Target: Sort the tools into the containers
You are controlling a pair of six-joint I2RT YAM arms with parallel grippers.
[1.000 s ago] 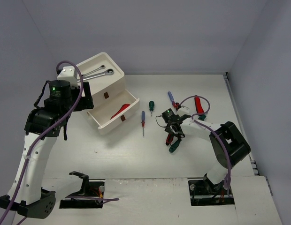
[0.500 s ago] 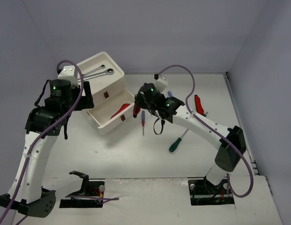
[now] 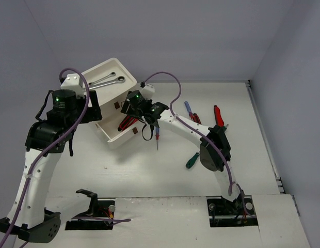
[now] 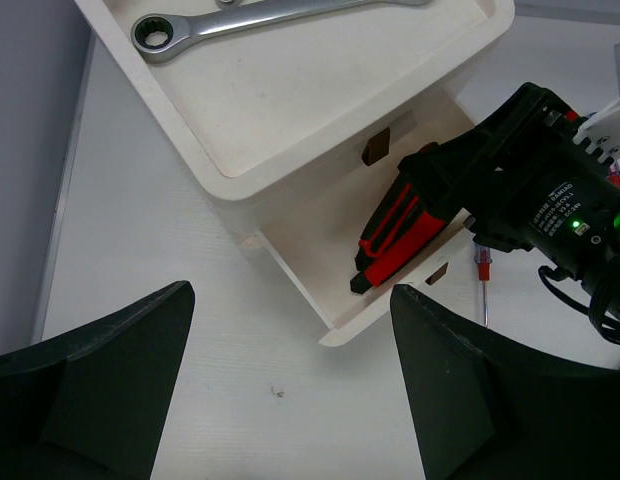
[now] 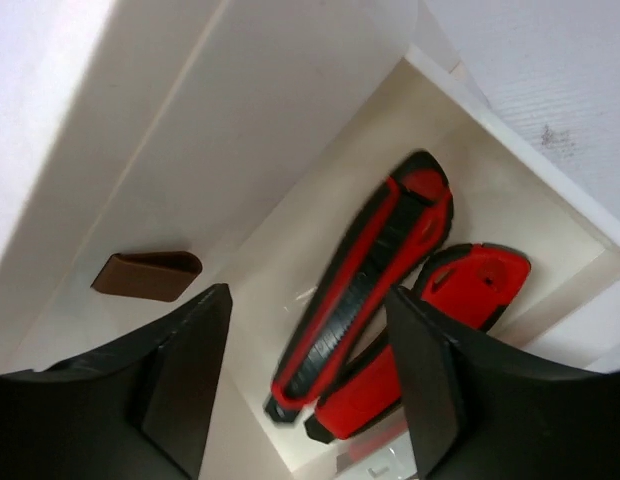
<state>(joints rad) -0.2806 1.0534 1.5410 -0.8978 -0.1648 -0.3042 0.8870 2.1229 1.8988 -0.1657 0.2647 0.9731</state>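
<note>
- The left gripper (image 4: 290, 400) fills the bottom of its own wrist view. Its two dark fingers (image 4: 100, 380) stand wide apart with nothing between them, and they hang over the bare white table (image 4: 190, 300) just in front of the drawer box (image 3: 111, 101).
- The right gripper (image 5: 305, 390) is spread as well, one finger at each side of its view, and it grips nothing. It hangs right over the pulled-out drawer (image 4: 385, 300), close against the front of the box.
- The box stands at the back left of the table, turned at an angle to the arms.
- A shallow tray (image 4: 320, 150) sits on top of the box, with two silver wrenches (image 3: 107, 81) lying side by side in it.
- The drawer low on the box is pulled out towards the arms. Two red-and-black utility knives lie slantwise on its floor. From above and from the left wrist, the right gripper hides part of them.
- The closed drawer front above it carries a small brown tab (image 5: 145, 275).
- A thin screwdriver (image 3: 157, 137) lies on the table just to the right of the pulled-out drawer.
- A green-handled screwdriver (image 3: 191, 160) lies nearer the arms, close beside the right arm's elbow.
- A blue-handled screwdriver (image 3: 187, 108) and a red-handled tool (image 3: 218, 114) lie further back on the right. The right arm partly covers them, and what sort of tool the red one is cannot be told.
</note>
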